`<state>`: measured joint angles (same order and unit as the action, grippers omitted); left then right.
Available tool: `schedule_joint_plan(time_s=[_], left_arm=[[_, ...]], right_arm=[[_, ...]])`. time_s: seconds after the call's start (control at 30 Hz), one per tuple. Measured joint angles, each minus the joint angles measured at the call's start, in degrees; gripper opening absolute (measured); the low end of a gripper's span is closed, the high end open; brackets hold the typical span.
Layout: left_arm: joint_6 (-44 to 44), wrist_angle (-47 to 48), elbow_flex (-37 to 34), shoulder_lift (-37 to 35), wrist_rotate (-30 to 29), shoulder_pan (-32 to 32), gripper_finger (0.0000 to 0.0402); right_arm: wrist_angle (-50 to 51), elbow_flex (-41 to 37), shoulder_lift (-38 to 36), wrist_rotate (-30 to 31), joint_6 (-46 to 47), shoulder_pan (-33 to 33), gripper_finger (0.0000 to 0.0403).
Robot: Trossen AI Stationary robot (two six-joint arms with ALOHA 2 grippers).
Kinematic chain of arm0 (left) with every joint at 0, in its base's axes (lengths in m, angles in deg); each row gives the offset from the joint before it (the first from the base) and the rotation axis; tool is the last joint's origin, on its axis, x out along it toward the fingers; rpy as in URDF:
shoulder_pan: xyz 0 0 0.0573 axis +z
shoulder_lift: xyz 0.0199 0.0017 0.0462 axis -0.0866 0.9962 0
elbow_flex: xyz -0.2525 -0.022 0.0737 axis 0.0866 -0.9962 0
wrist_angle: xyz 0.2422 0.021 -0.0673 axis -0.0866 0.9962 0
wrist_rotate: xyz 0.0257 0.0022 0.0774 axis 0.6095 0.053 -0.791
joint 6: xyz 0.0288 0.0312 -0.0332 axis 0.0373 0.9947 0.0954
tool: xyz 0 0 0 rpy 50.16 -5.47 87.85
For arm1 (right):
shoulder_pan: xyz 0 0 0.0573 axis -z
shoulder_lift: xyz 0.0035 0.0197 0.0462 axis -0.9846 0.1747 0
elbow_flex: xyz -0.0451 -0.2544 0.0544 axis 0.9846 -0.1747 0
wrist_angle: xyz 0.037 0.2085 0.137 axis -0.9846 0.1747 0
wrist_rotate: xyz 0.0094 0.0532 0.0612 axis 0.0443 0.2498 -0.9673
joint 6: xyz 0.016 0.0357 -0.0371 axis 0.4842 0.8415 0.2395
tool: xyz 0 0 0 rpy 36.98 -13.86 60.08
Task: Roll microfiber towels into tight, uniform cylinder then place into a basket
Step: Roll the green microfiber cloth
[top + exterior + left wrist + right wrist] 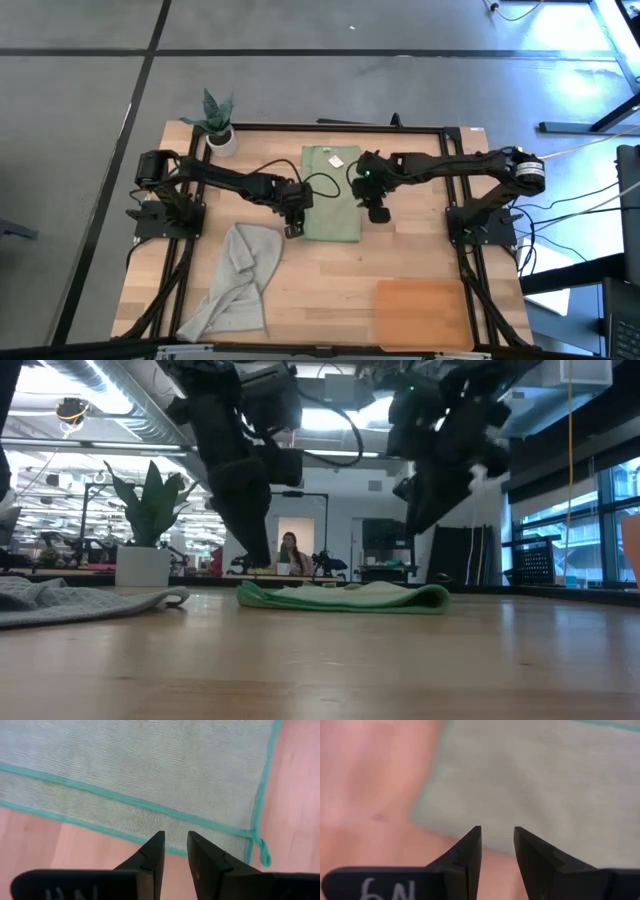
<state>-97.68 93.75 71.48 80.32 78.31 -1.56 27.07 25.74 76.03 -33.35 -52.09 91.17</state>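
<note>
Nearby, basket (420, 310), green towel (332, 195) outside

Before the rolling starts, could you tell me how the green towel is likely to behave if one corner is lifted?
The green towel would probably droop rather than stay flat: it lies limp and folded over on itself. It looks light, being thin cloth. Its looped surface should grip rather than slip, though the table may let it slide.
</note>
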Motion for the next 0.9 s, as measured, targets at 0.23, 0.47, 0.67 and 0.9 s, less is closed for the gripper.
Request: schedule_joint_plan(time_s=[0.23, 0.47, 0.67, 0.9], left_arm=[[1.79, 1.27, 0.00, -2.20, 0.02, -0.92, 0.0075], [3.73, 2.74, 0.00, -2.56, 0.02, -1.76, 0.0075], [3.78, 2.77, 0.00, -2.56, -0.33, -1.74, 0.0075], [3.63, 2.84, 0.00, -2.56, -0.81, -1.74, 0.0075]], right_arm=[[-1.16, 0.30, -0.54, -6.71, 5.94, -6.43, 0.0116], [-1.62, 0.14, -0.14, -0.53, 0.26, -12.15, 0.0116], [-1.95, 0.01, 4.17, 2.60, -5.03, -14.42, 0.0116], [-2.38, -0.05, 9.04, 5.52, -5.67, -14.54, 0.0117]])
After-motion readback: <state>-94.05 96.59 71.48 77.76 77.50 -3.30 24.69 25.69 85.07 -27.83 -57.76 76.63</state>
